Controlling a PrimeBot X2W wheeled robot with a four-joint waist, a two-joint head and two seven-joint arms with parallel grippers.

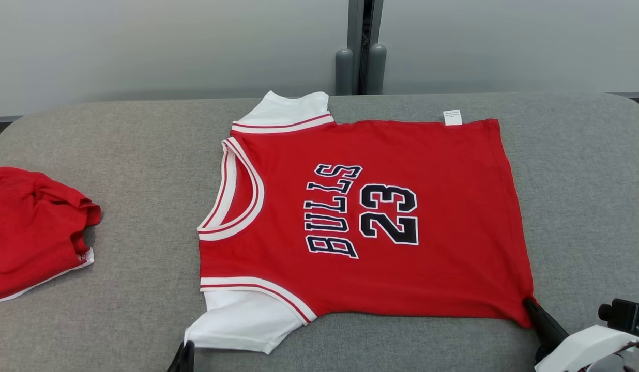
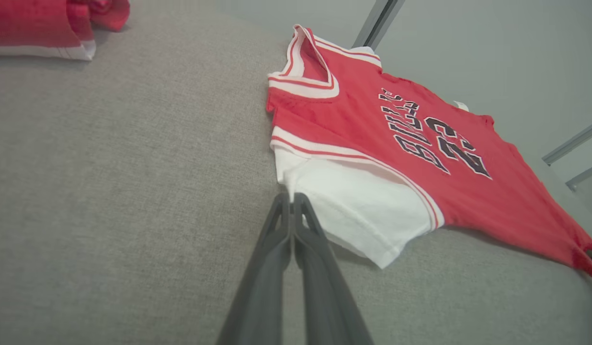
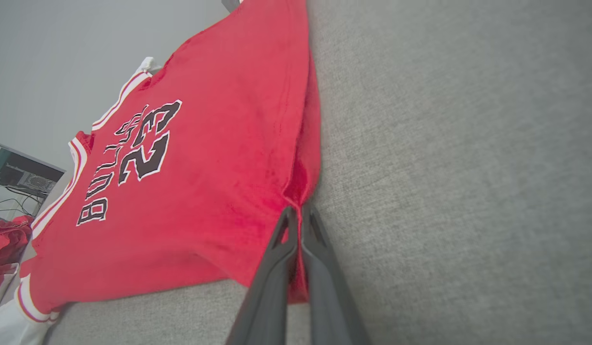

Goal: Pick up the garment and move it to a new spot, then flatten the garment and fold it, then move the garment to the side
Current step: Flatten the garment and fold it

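The garment (image 1: 361, 217) is a red jersey with white sleeves and "BULLS 23" on it. It lies spread flat on the grey padded table (image 1: 123, 155), collar to the left. My left gripper (image 1: 184, 357) is shut, its tips pinching the outer corner of the near white sleeve (image 2: 358, 206); the left wrist view has the left gripper (image 2: 292, 196) right at that sleeve's edge. My right gripper (image 1: 529, 304) is shut on the near right hem corner. In the right wrist view red cloth (image 3: 190, 182) runs between the shut fingers of the right gripper (image 3: 298, 210).
Another red garment (image 1: 35, 232) lies bunched at the table's left edge, also seen as the red pile (image 2: 51, 24) from the left wrist. Two grey posts (image 1: 361, 62) stand against the wall behind the table. Bare grey surface stretches to the right of the jersey.
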